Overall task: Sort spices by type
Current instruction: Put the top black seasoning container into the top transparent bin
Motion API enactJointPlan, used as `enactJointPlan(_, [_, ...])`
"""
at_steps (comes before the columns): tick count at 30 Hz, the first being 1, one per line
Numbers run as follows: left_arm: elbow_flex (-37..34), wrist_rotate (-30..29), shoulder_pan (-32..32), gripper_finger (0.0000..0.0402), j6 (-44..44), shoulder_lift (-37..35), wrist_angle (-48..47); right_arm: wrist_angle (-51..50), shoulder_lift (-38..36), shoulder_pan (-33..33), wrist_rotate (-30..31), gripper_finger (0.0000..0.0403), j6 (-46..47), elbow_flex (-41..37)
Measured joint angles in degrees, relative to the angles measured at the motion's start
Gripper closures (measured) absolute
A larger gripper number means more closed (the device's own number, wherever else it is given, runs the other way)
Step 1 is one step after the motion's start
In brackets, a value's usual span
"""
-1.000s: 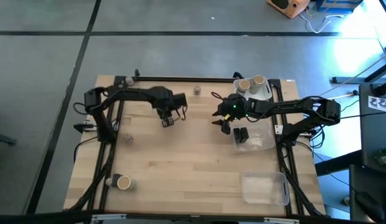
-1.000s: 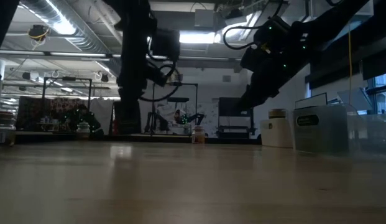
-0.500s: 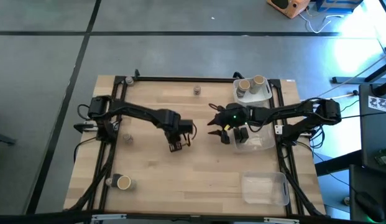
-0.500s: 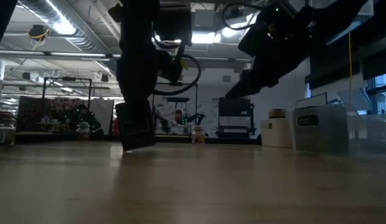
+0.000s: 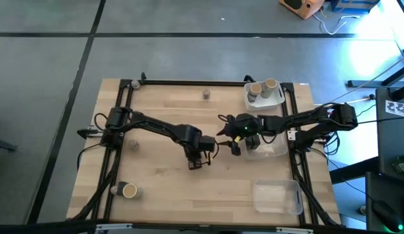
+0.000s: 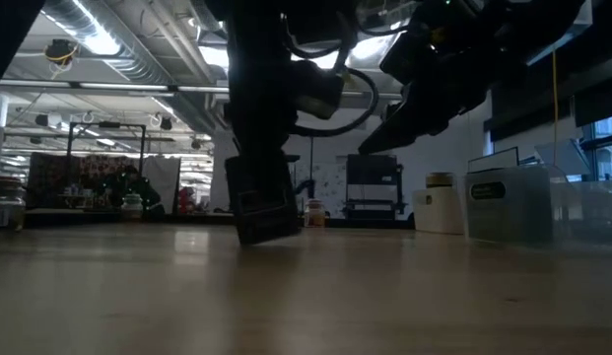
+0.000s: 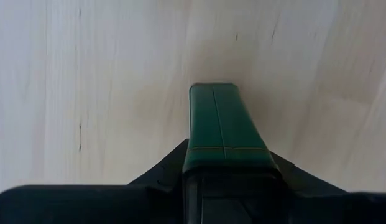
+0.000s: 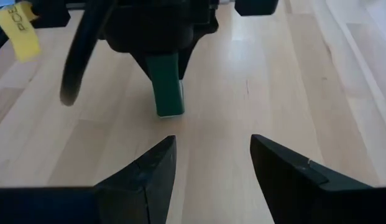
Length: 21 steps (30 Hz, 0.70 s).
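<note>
Gripping a dark green blocky spice container (image 7: 225, 127), the left gripper (image 5: 200, 158) hangs low over the bare wood, just left of the clear tray (image 5: 270, 148) where two dark blocky containers (image 5: 253, 141) already sit. The block is pinched at its top end, with its lower end pointing down and slightly tilted, a hair above the table (image 5: 156, 175); I'd guess that hold keeps it ready for a handover or set-down near that tray. Right gripper (image 8: 211, 165) sits between the left gripper and the clear tray, fingers spread with nothing between them, aimed at the held block, so it looks set to take it. The white tray (image 5: 274, 99), behind the clear tray, holds two tan-topped jars (image 5: 255, 88). Still unsorted, well left of the clear tray: one tan-topped jar (image 5: 129, 190) at the near edge, a small grey one (image 5: 132, 143) by the left rail, another small one (image 5: 206, 95) at the far edge. A second clear tray (image 5: 277, 197) sits empty in front of the first.
</note>
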Motion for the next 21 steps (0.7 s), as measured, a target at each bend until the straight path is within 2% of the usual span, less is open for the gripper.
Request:
enactJointPlan(4, [0.0, -0.2, 0.1, 0.0267, -0.2, 0.2, 1.7, 0.0, 0.0, 0.0, 0.0, 0.0198, 0.0, 0.0])
enactJointPlan(10, [0.7, -0.2, 0.0, 0.0220, 0.2, -0.4, 2.9, 0.0, 0.0, 0.0, -0.1, 0.0198, 0.0, 0.0])
enactJointPlan(17, [3.6, -0.5, -1.0, 0.0191, 1.5, -1.8, -5.9, 0.8, 0.0, 0.0, -0.1, 0.0198, 0.0, 0.0])
enactJointPlan(21, [3.5, -4.4, -3.7, 0.0195, 0.6, -4.7, -10.6, 2.2, 0.0, -0.2, -0.1, 0.0198, 0.0, 0.0])
